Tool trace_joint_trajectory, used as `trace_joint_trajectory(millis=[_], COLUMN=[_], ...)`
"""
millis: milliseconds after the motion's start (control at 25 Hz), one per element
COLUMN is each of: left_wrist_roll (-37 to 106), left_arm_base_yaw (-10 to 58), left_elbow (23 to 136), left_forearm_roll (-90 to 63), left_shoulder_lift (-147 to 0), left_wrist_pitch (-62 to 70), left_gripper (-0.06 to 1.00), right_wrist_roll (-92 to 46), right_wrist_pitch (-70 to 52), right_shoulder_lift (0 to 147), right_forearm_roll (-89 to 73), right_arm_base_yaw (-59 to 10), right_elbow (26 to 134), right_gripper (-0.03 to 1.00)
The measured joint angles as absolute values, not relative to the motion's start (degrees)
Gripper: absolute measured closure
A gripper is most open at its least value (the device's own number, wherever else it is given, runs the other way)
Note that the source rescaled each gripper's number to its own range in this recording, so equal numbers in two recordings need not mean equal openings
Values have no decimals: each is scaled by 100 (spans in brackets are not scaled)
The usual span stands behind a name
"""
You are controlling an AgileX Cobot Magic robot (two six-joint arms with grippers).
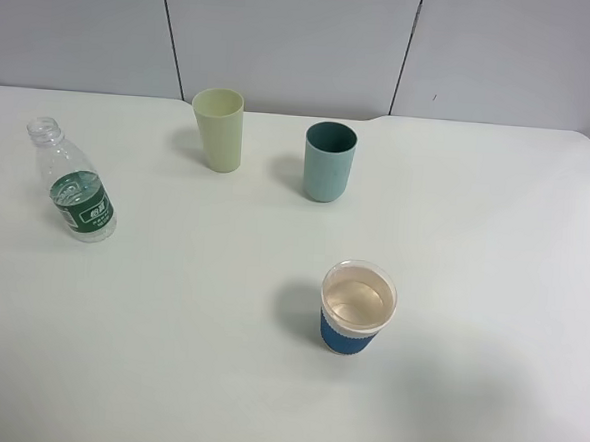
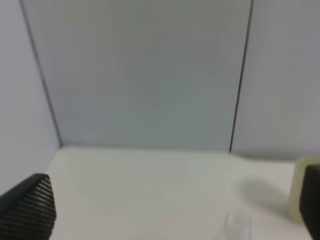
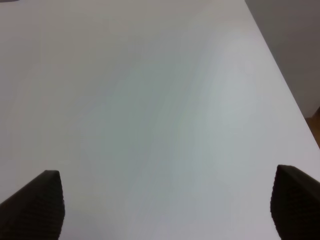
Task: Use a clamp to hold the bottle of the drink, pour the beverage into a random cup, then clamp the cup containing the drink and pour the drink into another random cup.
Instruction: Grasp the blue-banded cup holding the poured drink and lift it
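The bottle [image 1: 74, 183] is seen upright and uncapped at the left of the high view, on the white bench [image 1: 495, 233]. A pale yellow-green tumbler [image 1: 218, 129] and the teal tumbler [image 1: 330, 161] are set upright near the upper middle of the frame, close together but not touching. The paper cup [image 1: 357, 309] is placed lower in the frame, just right of centre and well apart from the teal tumbler; the clear beverage [image 1: 356, 301] is seen inside it.

On the left gripper [image 2: 175, 202] the jaws are held wide apart, and nothing is gripped; a blurred part of the pale tumbler is made out beyond them. On the right gripper [image 3: 167, 200] the jaws are likewise spread, with only bare bench seen between them and nothing held.
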State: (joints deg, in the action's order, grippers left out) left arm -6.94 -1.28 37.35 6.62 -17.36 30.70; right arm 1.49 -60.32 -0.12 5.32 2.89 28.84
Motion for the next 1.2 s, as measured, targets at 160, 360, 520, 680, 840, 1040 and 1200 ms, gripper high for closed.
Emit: trace_joint_trajectory(millis=[160, 360, 520, 680, 840, 1040, 1200], left_wrist_roll=[-694, -683, -666, -666, -666, -666, -666], left_arm_base_yaw=[-128, -128, -128, -128, -128, -128, -128], left_elbow=[4049, 4196, 4196, 4200, 4137, 3703, 3321], left_forearm_roll=[662, 503, 433, 422, 427, 432, 425], left_shoulder_lift=[-1286, -853, -631, -404, -128, 30, 30], left_wrist_pitch=[4344, 5216, 5727, 6143, 6411, 6564, 6533], left_gripper=[-3, -4, -5, -5, -5, -5, -5], right_wrist_roll=[149, 149, 149, 149, 149, 149, 149], right_wrist_pitch=[-6032, -6032, -6032, -6032, -6032, -6032, -6032], right_shoulder_lift=[-12, -12, -12, -12, -12, -12, -12], right_forearm_roll=[532, 532, 532, 532, 532, 532, 532], right_arm_base_yaw=[289, 289, 289, 289, 289, 289, 289], right_elbow=[2884, 2884, 2884, 2884, 2884, 2884, 2884], right_gripper=[48, 48, 48, 48, 48, 48, 48])
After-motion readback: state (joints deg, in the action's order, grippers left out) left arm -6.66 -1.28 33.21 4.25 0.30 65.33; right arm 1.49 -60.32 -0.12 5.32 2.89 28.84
